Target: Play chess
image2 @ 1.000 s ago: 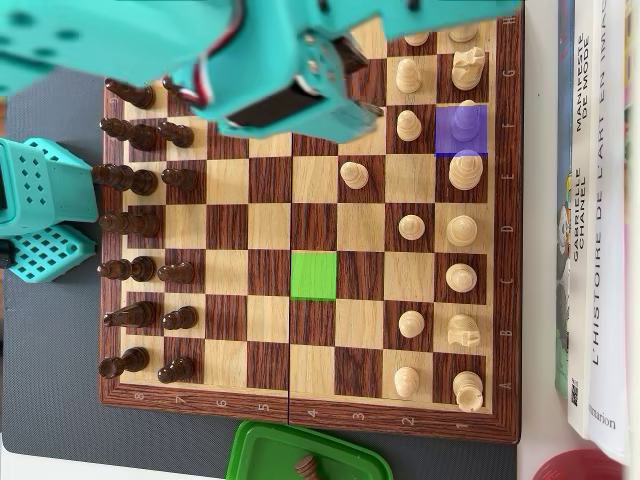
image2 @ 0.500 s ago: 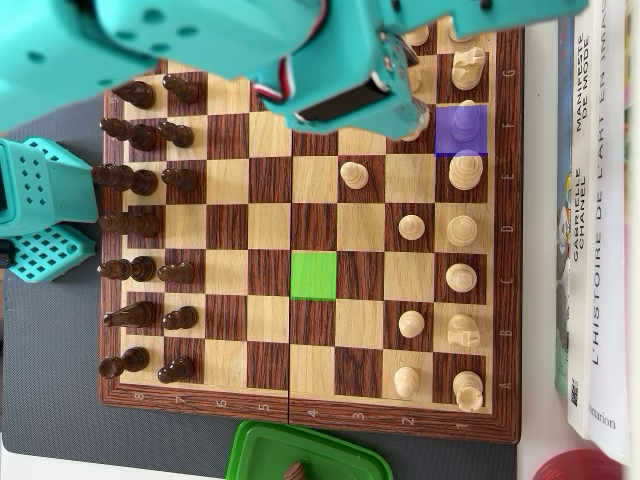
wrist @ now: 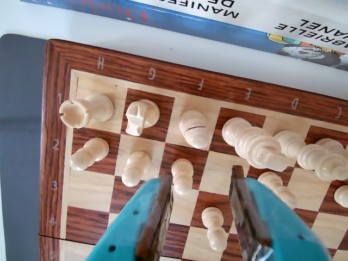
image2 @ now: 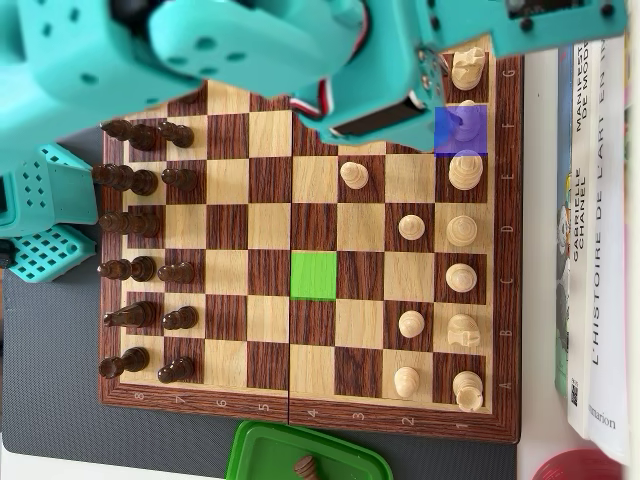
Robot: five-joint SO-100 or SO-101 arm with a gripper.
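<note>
In the wrist view my gripper (wrist: 201, 178) is open above the white side of the wooden chessboard (wrist: 54, 136). A white pawn (wrist: 213, 225) shows between its teal fingers (wrist: 155, 217), lower down on the board. Beyond the fingertips stand the white bishop (wrist: 194, 129), a knight (wrist: 138, 116) and a rook (wrist: 84, 111). In the overhead view my teal arm (image2: 300, 50) covers the board's upper part. The bishop (image2: 462, 125) there stands on a purple-marked square, just right of the arm. A green-marked square (image2: 313, 275) is empty at mid-board. The dark pieces (image2: 140, 225) line the left side.
A green container (image2: 300, 455) holding one dark piece lies below the board. Books (image2: 595, 220) lie along the right edge, with a red object (image2: 580, 467) at the bottom right. The arm's base (image2: 40, 210) sits left of the board on a grey mat (image2: 50, 400).
In the overhead view the arm has swung to the right across the top of the board, toward the white back rank. It now hides the pawns beside the purple square.
</note>
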